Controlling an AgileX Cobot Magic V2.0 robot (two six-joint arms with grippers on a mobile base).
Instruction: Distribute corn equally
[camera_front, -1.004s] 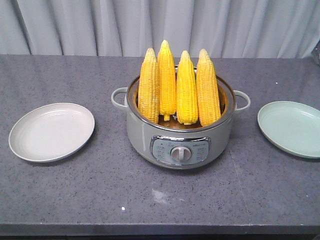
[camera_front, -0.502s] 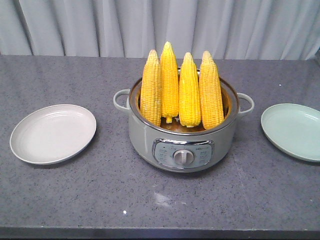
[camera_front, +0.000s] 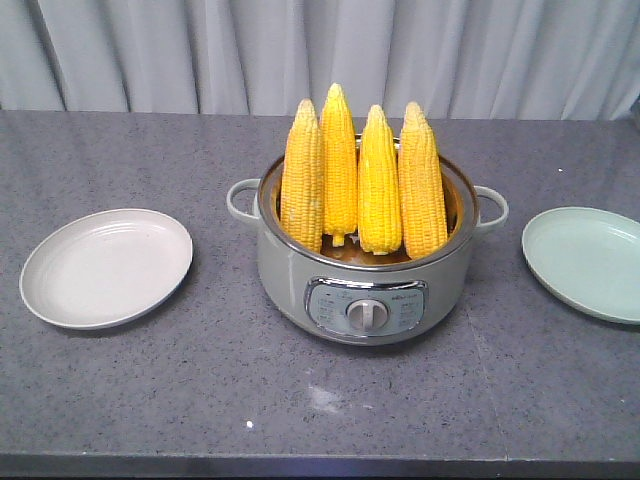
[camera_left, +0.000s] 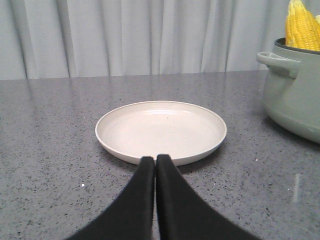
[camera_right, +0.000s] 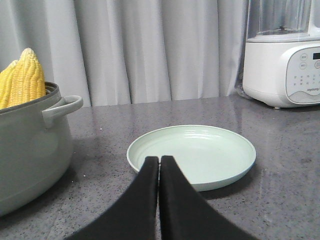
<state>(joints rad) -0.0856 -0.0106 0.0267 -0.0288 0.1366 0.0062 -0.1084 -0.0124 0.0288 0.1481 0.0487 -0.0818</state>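
i see four bright yellow corn cobs (camera_front: 379, 185) standing tips-up, side by side in the pot (camera_front: 285, 275); my left hand (camera_left: 155, 159) and right hand (camera_right: 159, 159) are both pressed together.

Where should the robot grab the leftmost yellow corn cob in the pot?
Probably the upper half, from its open left side: the leftmost yellow corn cob stands upright, its base sunk in the grey-green electric pot, another cob close on its right.
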